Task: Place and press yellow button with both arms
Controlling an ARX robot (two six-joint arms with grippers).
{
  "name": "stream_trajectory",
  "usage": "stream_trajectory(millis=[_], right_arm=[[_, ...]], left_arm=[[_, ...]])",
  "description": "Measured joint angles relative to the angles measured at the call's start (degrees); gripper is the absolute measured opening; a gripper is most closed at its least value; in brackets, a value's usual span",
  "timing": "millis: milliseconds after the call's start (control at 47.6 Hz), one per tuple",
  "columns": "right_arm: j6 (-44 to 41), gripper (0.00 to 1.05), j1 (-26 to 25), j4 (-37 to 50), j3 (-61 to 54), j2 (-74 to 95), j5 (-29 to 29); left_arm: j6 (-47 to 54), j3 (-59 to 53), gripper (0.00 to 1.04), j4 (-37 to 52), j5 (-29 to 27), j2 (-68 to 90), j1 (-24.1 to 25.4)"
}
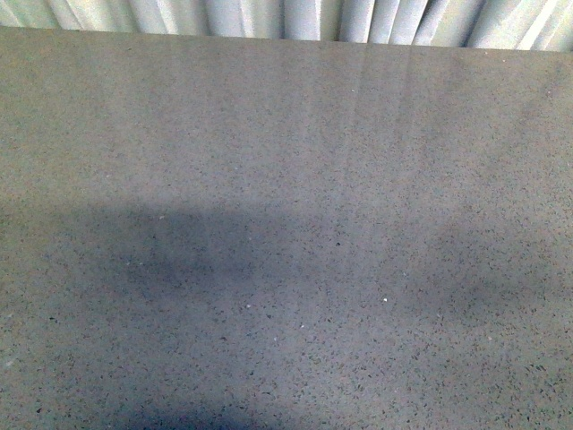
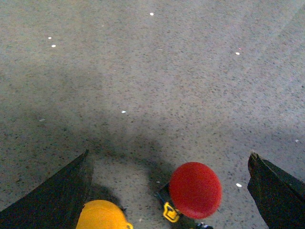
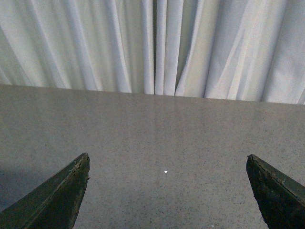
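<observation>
In the left wrist view the yellow button (image 2: 101, 215) shows its domed yellow-orange cap at the picture's lower edge, close beside one black finger (image 2: 57, 195). My left gripper (image 2: 169, 160) is open and empty, its jaws spread wide above the table. My right gripper (image 3: 167, 160) is open and empty, its jaws wide apart over bare table, with no button in its view. Neither arm nor the yellow button shows in the front view.
A red mushroom-head button (image 2: 195, 190) with a black base and yellow tab sits between the left jaws, right of the yellow one. The grey speckled table (image 1: 286, 224) ends at a far edge with a white pleated curtain (image 3: 157, 43) behind it.
</observation>
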Motion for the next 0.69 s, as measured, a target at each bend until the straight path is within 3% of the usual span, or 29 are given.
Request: stream_trajectory(millis=[273, 693], right_arm=[[0.00, 0.96, 0.00, 0.00, 0.00, 0.00, 0.00], [0.00, 0.96, 0.00, 0.00, 0.00, 0.00, 0.00]], left_arm=[[0.15, 1.88, 0.96, 3.48, 1.09, 7.06, 7.17], [3.45, 1.90, 0.96, 5.95, 2.78, 11.32, 11.34]])
